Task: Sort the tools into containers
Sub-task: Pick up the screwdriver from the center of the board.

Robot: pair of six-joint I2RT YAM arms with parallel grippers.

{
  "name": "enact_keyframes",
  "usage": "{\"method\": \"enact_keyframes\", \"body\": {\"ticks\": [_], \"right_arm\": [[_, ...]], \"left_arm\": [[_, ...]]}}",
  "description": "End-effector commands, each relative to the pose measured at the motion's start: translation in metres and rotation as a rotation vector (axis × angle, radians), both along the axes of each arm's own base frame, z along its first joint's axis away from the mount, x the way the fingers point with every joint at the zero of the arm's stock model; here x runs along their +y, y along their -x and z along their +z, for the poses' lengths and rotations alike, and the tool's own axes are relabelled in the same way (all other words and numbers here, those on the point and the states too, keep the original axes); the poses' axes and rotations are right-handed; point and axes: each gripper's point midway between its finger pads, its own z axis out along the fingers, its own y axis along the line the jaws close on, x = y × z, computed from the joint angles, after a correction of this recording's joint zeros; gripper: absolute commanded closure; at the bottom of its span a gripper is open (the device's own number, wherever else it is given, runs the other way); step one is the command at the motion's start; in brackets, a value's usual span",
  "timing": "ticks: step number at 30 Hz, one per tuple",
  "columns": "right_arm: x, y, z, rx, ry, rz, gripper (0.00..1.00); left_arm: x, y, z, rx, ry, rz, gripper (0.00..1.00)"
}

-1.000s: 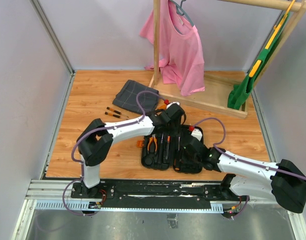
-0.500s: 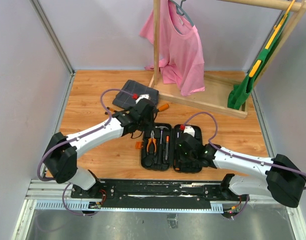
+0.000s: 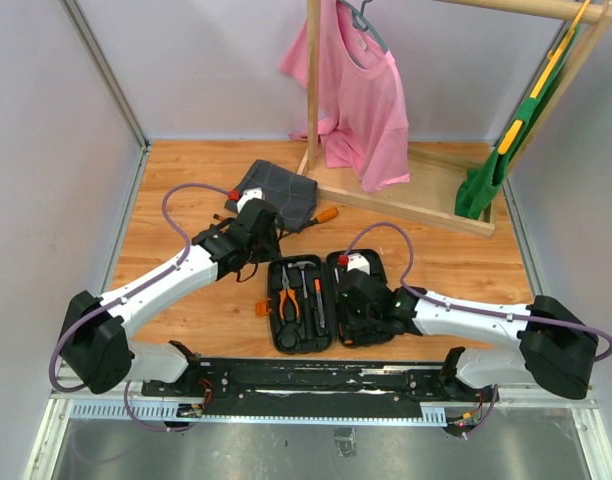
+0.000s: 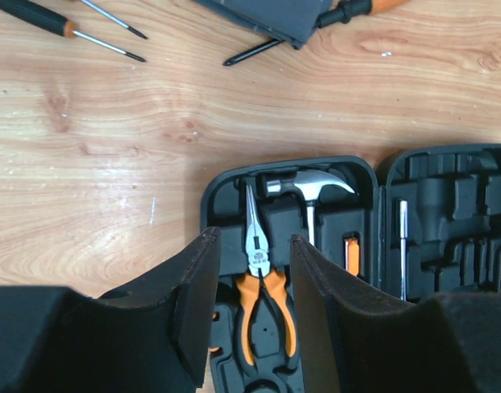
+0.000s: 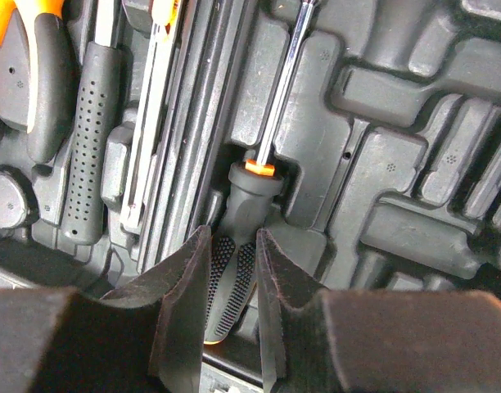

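Leftward goes the left arm since a second ago: it reached over the case then and now hangs over the left half of the desk (image 3: 176, 190), by the cloth. The case has slid slightly left too, and the right arm has stretched after it.

A wooden rack (image 3: 406, 200) fills the far right corner, with a pink shirt (image 3: 361, 100) and a green garment (image 3: 486, 180) hanging from it. The dark grey cloth (image 3: 276, 190) lies flat toward the far edge, just left of the rack's foot.

The case (image 3: 284, 338) lies open near the middle of the near edge, both halves facing up.

The left gripper (image 4: 252, 241) hovers with its fingers apart and nothing between them. The right gripper (image 5: 232, 237) is down in the right half of the case, clamped on the black handle of a screwdriver (image 5: 249, 184) that sits in its slot, shaft pointing to the far edge.

In the left half of the case the hammer (image 4: 308, 182) lies with its steel head at the far end. The pliers (image 4: 263, 286) lie beside it on the left, and a utility knife (image 4: 351, 254) lies on its right.

Loose on the desk, an orange screwdriver (image 3: 324, 214) lies at the cloth's right corner, touching it. Two slim screwdrivers (image 4: 103, 45) lie side by side left of the cloth, seen only from the left wrist.
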Motion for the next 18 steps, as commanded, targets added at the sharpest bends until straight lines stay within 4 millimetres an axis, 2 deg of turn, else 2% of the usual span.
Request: {"method": "enact_keyframes", "body": {"ticks": [1, 4, 8, 12, 18], "right_arm": [[-0.054, 0.042, -0.029, 0.139, 0.236, 0.05, 0.77], [-0.047, 0.034, -0.013, 0.093, 0.194, 0.03, 0.7], [-0.037, 0.02, 0.012, 0.013, 0.123, 0.013, 0.66], [-0.027, 0.004, 0.041, -0.081, 0.07, 0.019, 0.63], [-0.02, -0.022, 0.081, -0.216, 0.034, -0.01, 0.59]], "left_arm": [[0.024, -0.003, 0.001, -0.023, -0.038, 0.057, 0.55], [0.033, -0.003, 0.0, -0.028, -0.044, 0.079, 0.55], [0.043, -0.003, 0.0, -0.047, -0.075, 0.086, 0.54], [0.041, -0.004, 0.003, -0.075, -0.079, 0.046, 0.54], [0.04, -0.003, 0.022, -0.13, -0.057, 0.01, 0.54]]}}
